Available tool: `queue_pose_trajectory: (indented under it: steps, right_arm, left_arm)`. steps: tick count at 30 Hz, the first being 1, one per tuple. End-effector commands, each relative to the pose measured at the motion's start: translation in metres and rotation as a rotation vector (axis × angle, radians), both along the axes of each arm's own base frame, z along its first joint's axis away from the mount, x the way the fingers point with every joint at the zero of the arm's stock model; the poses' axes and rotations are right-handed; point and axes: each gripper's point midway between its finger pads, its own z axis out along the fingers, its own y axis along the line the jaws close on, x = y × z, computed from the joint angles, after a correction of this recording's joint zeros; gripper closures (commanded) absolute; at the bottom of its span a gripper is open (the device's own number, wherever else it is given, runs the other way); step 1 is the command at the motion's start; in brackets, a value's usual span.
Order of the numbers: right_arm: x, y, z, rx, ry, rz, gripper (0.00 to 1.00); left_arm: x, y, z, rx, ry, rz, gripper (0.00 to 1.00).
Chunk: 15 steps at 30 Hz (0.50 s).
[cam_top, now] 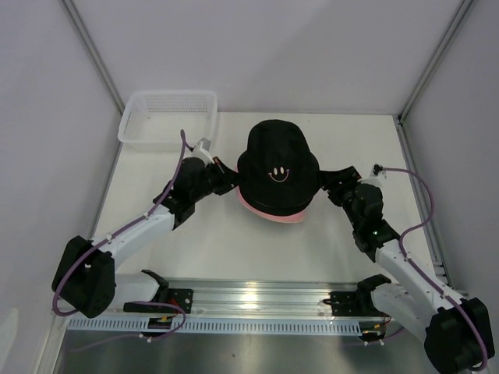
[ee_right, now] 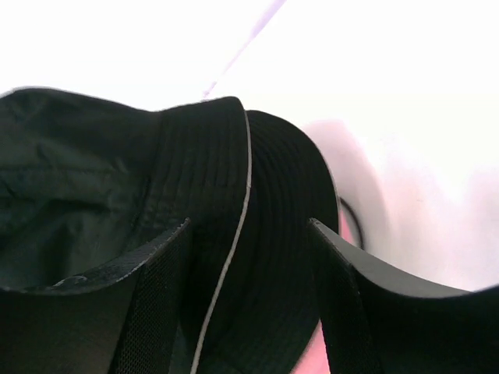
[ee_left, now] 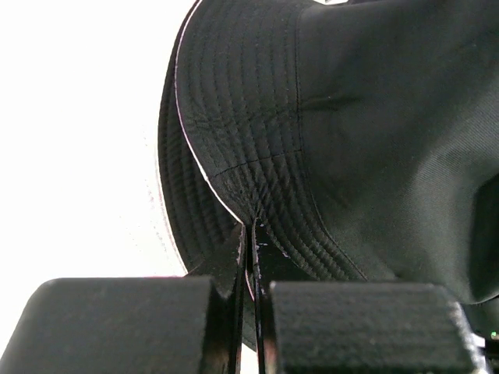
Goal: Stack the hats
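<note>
White-walled booth, white table (cam_top: pixel 203 249), and a white mesh basket (cam_top: pixel 168 117) parked in the far left corner. The pile sits mid-table: the black hat (cam_top: pixel 277 167) with the smiley mark (cam_top: pixel 277 174) is on top, and a pink hat (cam_top: pixel 273 216) peeks out under its near edge.

The left gripper (ee_left: pixel 251 230) is pinched tight on the black hat's brim. The right gripper (ee_right: pixel 249 226) has its jaws spread wide with the opposite brim sitting between them, clamping nothing.

My read is the top hat is being settled onto the pile. To do that well, I'd let the left side go gently, without tugging the floppy brim sideways, then back both arms straight out so the crown stays centred.

The overhead view gives you the smiley, the pink rim and how the pile sits between the arms. Only the wrist views show the pinch itself, plus a thin pale edge line between two dark brim layers. I can't tell if that's a second black hat underneath.
</note>
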Motion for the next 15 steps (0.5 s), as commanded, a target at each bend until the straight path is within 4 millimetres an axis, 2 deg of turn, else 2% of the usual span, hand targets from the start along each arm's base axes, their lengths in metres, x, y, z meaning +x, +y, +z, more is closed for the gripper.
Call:
queue_pose_trajectory:
  steps: [1,7,8,10,11,15]
  right_arm:
    - [0.011,0.007,0.044,0.16,-0.11,0.0,0.37]
    - [0.016,-0.001,0.064,0.313,-0.205,-0.059,0.47]
    - [0.017,-0.001,0.072,0.338,-0.236,-0.056,0.47]
    - [0.022,0.007,0.073,0.355,-0.228,-0.029,0.49]
    - [0.025,0.011,0.08,0.36,-0.234,-0.013,0.5]
    - [0.033,0.026,0.069,0.357,-0.176,0.043,0.51]
  left_arm:
    - [0.0,-0.004,0.011,0.031,-0.056,-0.025,0.99]
    - [-0.002,-0.001,0.021,0.049,-0.099,-0.017,0.99]
    - [-0.002,0.0,0.021,0.053,-0.102,-0.015,0.99]
    - [-0.001,0.001,0.025,0.052,-0.114,-0.012,0.99]
    - [-0.002,0.001,0.027,0.049,-0.12,-0.012,0.99]
    - [0.0,0.0,0.041,0.043,-0.151,-0.012,0.99]
